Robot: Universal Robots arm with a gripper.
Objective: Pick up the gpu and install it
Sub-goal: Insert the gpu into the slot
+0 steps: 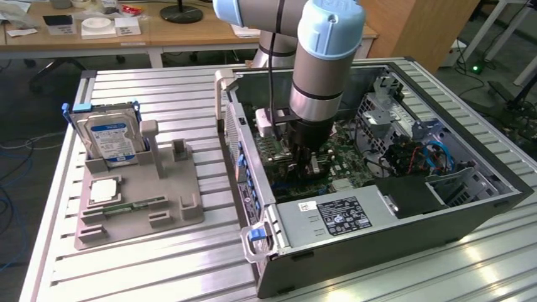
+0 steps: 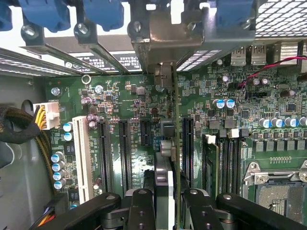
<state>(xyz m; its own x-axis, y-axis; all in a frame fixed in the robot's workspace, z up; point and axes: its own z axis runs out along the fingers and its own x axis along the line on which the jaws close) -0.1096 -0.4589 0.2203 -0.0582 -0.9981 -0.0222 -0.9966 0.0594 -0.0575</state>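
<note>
End effector (image 2: 169, 203) clamped on edge-on gpu (image 2: 174, 143) above motherboard (image 2: 144, 100), fingertips cropped, card face unseen

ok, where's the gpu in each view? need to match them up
Exterior view: the gpu is a thin dark card held on edge under the gripper, inside the open case, above the motherboard.
Wrist view: the gpu runs edge-on up the picture's middle from the gripper to its metal bracket at the case's rear wall.
Shared landmark: the green motherboard.
</note>
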